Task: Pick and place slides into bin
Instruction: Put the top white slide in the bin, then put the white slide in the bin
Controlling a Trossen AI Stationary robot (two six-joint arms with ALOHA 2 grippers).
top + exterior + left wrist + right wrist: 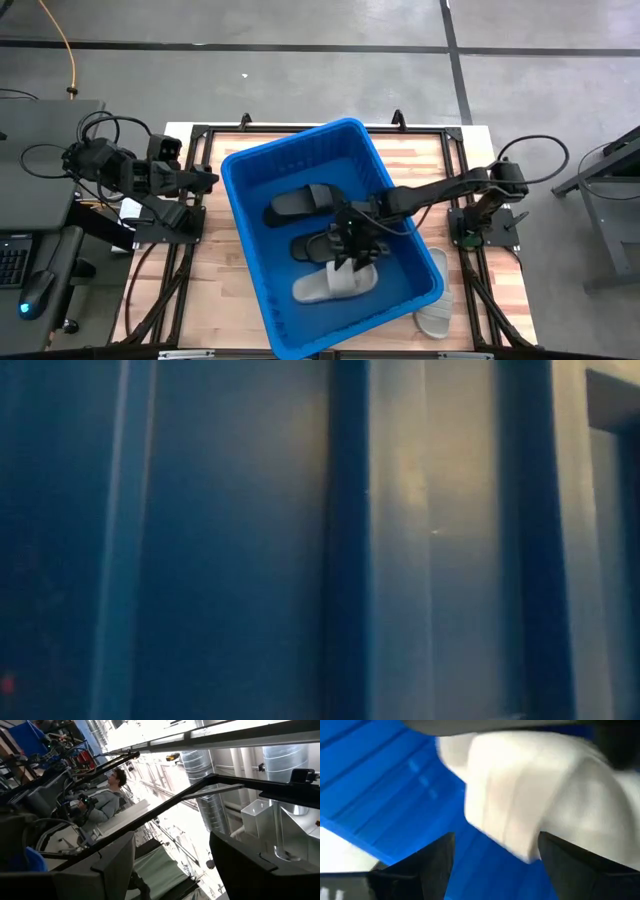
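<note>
The blue bin [300, 140] stands in the middle of the table, and its wall fills the low view [300, 540]. Inside it lie two black slides [300, 200] [315, 245] and one pale grey-white slide [325, 287] on the floor. My right gripper [352, 265] reaches down into the bin, open, right over that pale slide's strap [530, 795]. Its fingers [425, 860] stand apart in the right wrist view. Another pale slide [437, 315] lies on the table outside the bin's right wall. My left gripper [210, 180] waits open at the table's left edge. My right gripper comes from above into the bin, its open fingers standing over the strap end of the pale slide [520, 820]. The slide lies on the bin's floor. I cannot tell whether the fingertips touch it.
The bin sits turned at an angle and covers most of the table. Bare wood shows to the left of it [195, 270] and in a narrow strip on the right. The left wrist view looks up into the room, where a person [102, 802] sits far off.
</note>
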